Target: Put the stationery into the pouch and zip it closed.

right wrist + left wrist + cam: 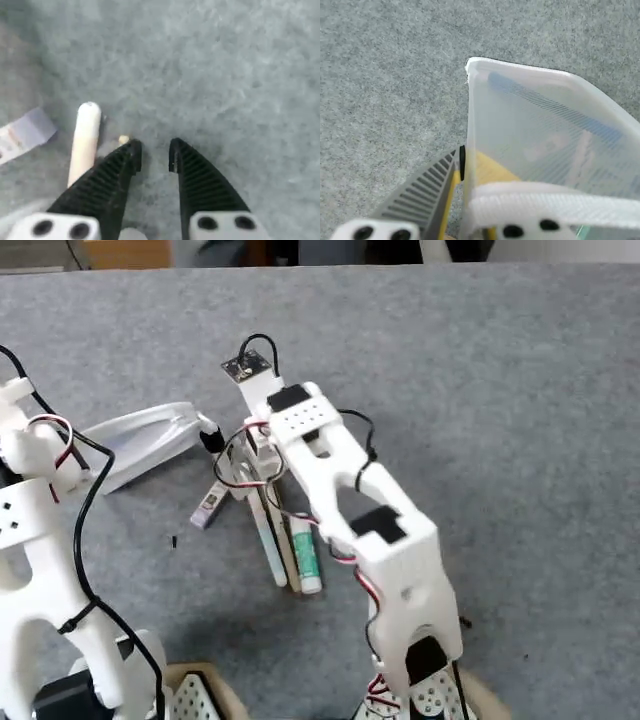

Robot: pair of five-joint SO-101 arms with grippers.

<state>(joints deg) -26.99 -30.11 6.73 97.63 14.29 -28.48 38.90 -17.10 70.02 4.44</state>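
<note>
Pouch (520, 150) holds blue item (555, 107), left wrist view; high view, pens (270, 540) outside.

Grey carpet-textured table (520, 370)

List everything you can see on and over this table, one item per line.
pouch: one, clear white, on the table left of centre, with something blue inside
pen: one, white, lying at the centre under the right arm
pencil: one, wood-coloured, lying right beside the pen
tube: one, white with green print, next to the pencil
eraser: one, pale purple, between the pouch and the pen
table: one, grey carpet-like top
left end effector: one, grey and white, clamped on the edge of the pouch
right end effector: one, black fingers, open, just above the table beside the tip of the pen
</note>
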